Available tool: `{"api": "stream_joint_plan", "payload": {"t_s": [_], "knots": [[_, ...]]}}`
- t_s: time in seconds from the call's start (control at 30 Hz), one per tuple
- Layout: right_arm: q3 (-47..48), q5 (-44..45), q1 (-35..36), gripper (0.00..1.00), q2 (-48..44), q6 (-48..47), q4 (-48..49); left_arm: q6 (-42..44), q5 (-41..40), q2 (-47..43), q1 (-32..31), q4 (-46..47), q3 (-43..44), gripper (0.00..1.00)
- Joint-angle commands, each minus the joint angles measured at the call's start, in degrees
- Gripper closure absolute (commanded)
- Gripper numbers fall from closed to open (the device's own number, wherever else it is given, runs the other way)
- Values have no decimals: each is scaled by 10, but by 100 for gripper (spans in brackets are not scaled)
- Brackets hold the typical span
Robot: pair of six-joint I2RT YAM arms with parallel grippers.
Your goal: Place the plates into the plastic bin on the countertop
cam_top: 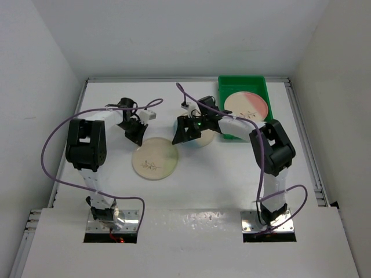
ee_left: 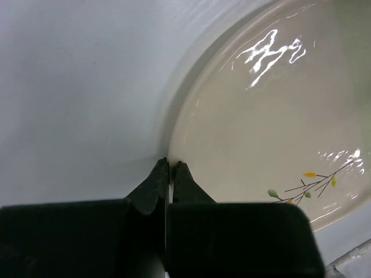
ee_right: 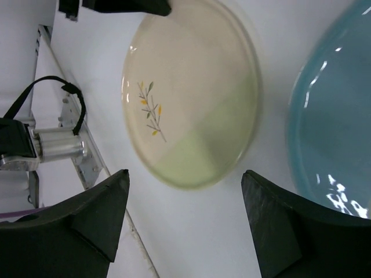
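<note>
Pinched rim of cream-green plate w/ left end effector, on desk left of plastic bin; held right end effector wide open above blue plate nr bin; saw pink plate inside bin.

walls: plain white, three sides | light: bright, even — soft shadows | right edge: metal rail
</note>
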Motion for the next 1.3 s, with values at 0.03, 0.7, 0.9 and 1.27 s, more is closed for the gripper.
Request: {"api": "stream_joint_plan", "payload": {"t_s": [0.03, 0.7, 0.9, 1.27], "knots": [[10, 15, -6, 21, 20, -29, -21, 42, 62, -67, -8, -15, -26, 100], [-2, -85, 13, 100, 36, 84, 113, 42, 110, -123, -9, -34, 29, 100], [2, -55, -99, 100, -72, 123, 111, -11, 131, -103, 24, -27, 138, 50], [-204, 85, -384, 100, -226, 330, 292, -166, 52, 2, -35, 32, 221, 46]]}}
